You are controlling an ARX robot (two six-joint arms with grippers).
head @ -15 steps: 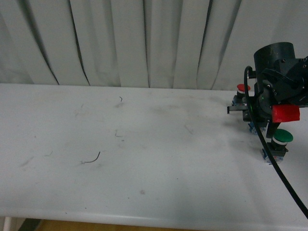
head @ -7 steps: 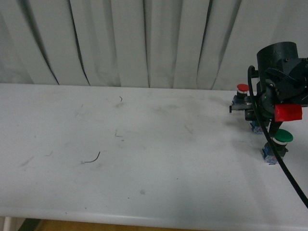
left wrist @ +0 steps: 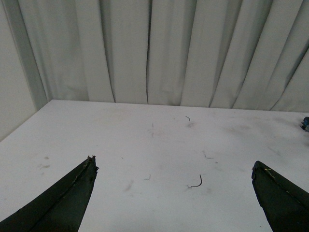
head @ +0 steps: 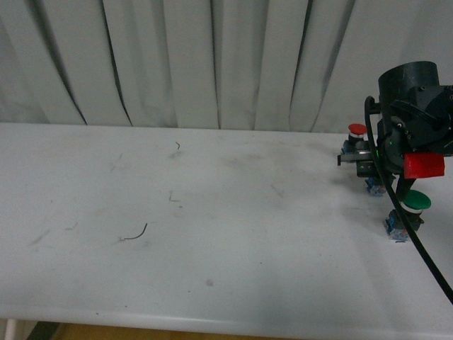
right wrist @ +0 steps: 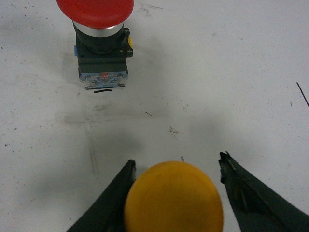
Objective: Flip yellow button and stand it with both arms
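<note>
When viewed from the right wrist, shows what the other two views hardly do: the yellow button [right wrist: 174, 198], lying between the two black fingers of the right gripper [right wrist: 176, 158], close to the lens. Presents only its round orange-yellow cap, face-on toward the wrist camera, so with the long axis running roughly along the line of sight and the collar and base hidden behind the cap. Seems to meet a finger at each edge of the cap, but cannot tell whether clamped or only flanked, since the contact is blurred and cut by the picture edge. Shows also, farther out beyond the fingertips, the red button [right wrist: 102, 53] on the white table [right wrist: 231, 72], well apart from the yellow one, with red cap, silver collar and dark block in a row. Seen from the front, gives the wider layout instead: the bulky right arm [head: 414, 113] low over the far right part of the table, covering most of the yellow button, with the red button [head: 357, 129] standing cap-up just behind it and a green button [head: 415, 201] standing cap-up nearer to the camera. Shows a bit of blue under the arm, the yellow button's base. From the left wrist, shows the left gripper [left wrist: 174, 162] spread wide and holding nothing, above a bare stretch of table with a small curved scrap of wire [left wrist: 197, 182], facing the pleated grey curtain [left wrist: 169, 48].
</note>
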